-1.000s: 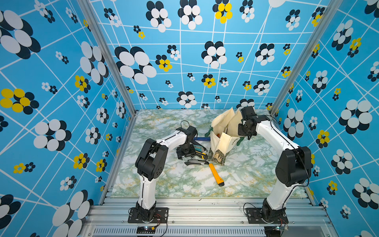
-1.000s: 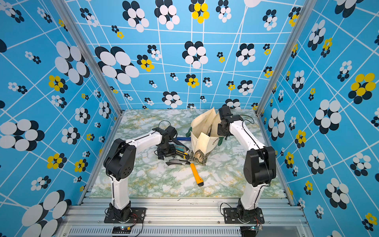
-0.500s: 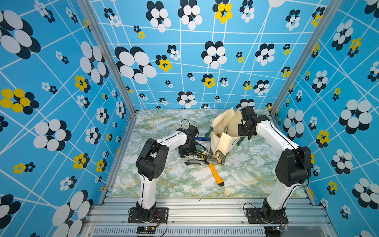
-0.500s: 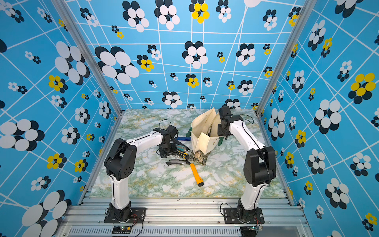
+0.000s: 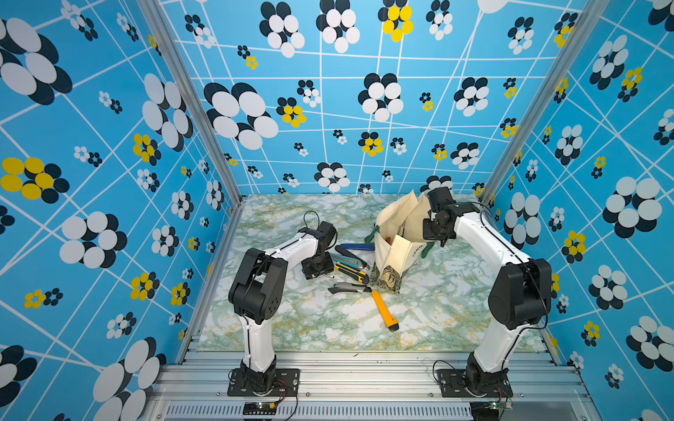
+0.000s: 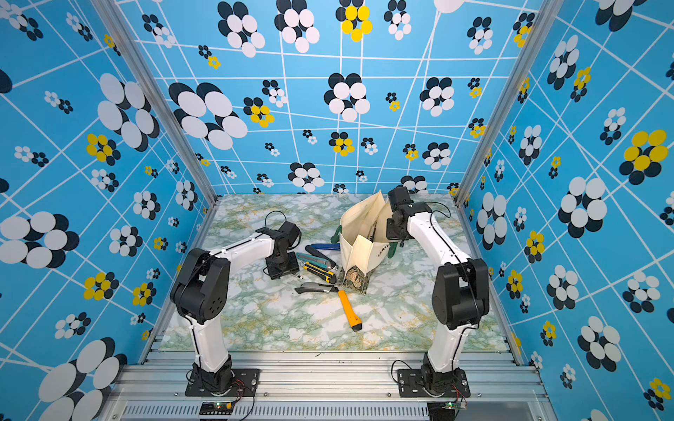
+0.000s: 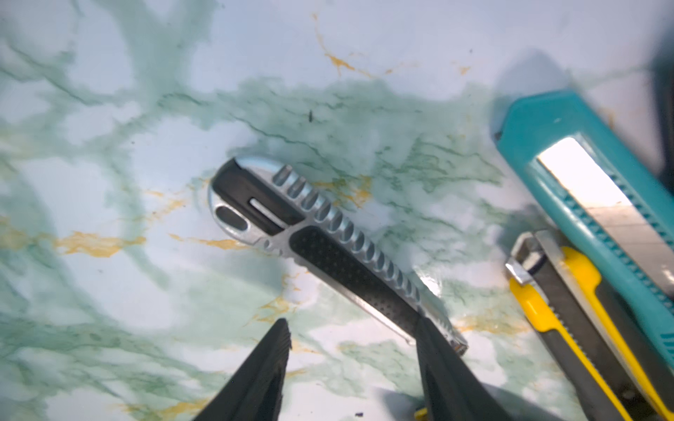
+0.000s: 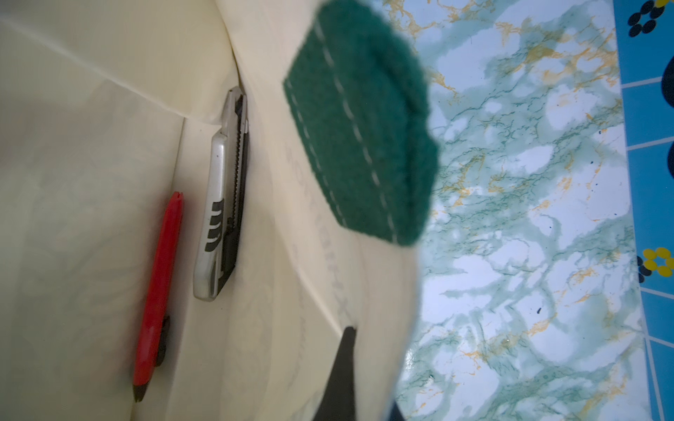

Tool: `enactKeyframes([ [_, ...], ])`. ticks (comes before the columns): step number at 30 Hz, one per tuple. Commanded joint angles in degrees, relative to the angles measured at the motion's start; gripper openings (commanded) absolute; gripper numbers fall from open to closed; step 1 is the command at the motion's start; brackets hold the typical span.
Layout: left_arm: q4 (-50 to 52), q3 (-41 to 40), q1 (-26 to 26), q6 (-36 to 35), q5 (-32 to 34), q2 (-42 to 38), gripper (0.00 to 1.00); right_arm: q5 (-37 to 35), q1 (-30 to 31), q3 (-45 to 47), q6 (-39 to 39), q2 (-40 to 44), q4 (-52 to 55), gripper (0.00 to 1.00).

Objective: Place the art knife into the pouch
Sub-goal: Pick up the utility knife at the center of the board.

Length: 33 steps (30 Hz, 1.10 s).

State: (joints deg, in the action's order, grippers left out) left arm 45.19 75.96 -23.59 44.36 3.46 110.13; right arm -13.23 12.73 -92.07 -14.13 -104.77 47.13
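Observation:
A silver-and-black art knife (image 7: 328,251) lies flat on the marble table. My left gripper (image 7: 352,322) is low over it and open. One finger (image 7: 445,371) is at the knife's blade end, the other finger (image 7: 266,371) is over bare table, and nothing is held. In both top views this gripper (image 5: 318,269) (image 6: 282,268) hides most of that knife. The cream pouch (image 5: 395,251) (image 6: 364,248) stands open at the back right. My right gripper (image 5: 436,227) (image 8: 361,350) is shut on its rim beside a green handle (image 8: 361,127). A red knife (image 8: 160,284) and a silver knife (image 8: 222,204) lie inside.
Next to the left gripper lie a teal knife (image 7: 583,175) and a yellow-black knife (image 7: 569,310). A blue knife (image 5: 359,246), a black-handled one (image 5: 350,254), a grey-black one (image 5: 348,289) and an orange one (image 5: 384,310) lie left of and in front of the pouch. Patterned walls enclose the table.
The left wrist has shifted slightly above the knives. The right arm and the pouch have stayed still.

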Motion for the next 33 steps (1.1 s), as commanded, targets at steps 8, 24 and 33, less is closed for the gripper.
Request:
enactKeyframes([
  [8, -0.27, -1.57, 1.94, 4.11, -0.86, -3.87, 0.66, 0.65, 0.19, -1.19, -0.69, -1.79, 1.26, 0.00],
  [24, -0.98, 2.18, 3.94, 8.29, -2.76, 3.72, 0.60, 0.15, 0.19, -1.97, -0.42, -2.94, 1.12, 0.00],
  [33, -0.13, 2.02, 3.99, 6.86, -1.32, 4.62, 0.32, 0.22, 0.16, -3.03, 0.01, -3.90, 1.47, 0.00],
])
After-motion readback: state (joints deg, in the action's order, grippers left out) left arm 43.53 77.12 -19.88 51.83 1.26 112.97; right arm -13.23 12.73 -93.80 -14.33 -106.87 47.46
